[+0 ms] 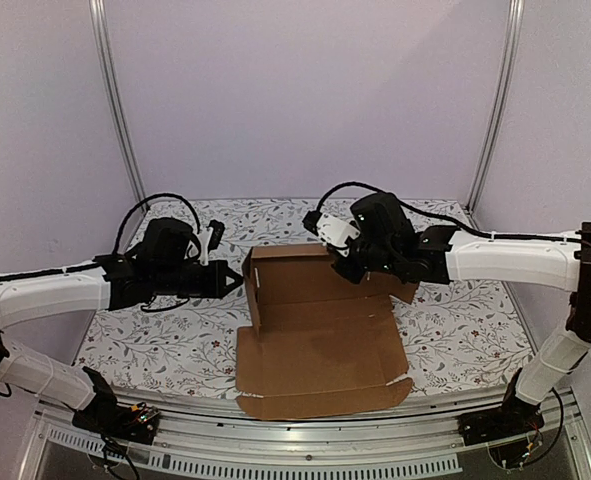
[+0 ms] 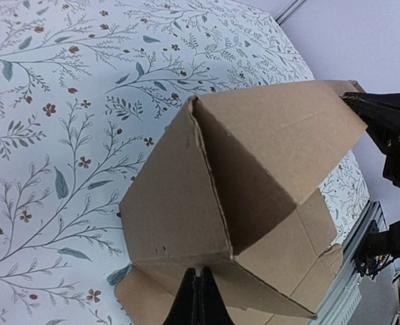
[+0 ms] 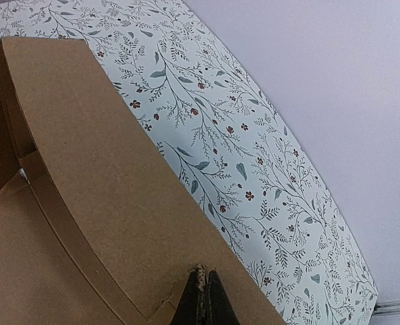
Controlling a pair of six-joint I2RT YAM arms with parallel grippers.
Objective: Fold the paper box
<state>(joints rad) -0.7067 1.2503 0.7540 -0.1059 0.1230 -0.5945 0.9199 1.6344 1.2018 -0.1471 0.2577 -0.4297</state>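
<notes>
I'm seeing the paper box [image 1: 320, 350] lying by the near edge, the left gripper [image 1: 237, 281] closed empty at its left wall. The right gripper [image 1: 340, 265], also closed, is touching its far wall.

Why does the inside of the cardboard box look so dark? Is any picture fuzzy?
Left wrist view: the plain brown cardboard box shades its own inner fold, while the floral tablecloth is bright. Right wrist view: even light, no glare. Top external view: fairly sharp, only soft shadows.

The table [image 1: 155, 340] is covered by a floral-print sheet; the paper box [image 1: 320, 360] is laid centrally, reaching the near edge.
</notes>
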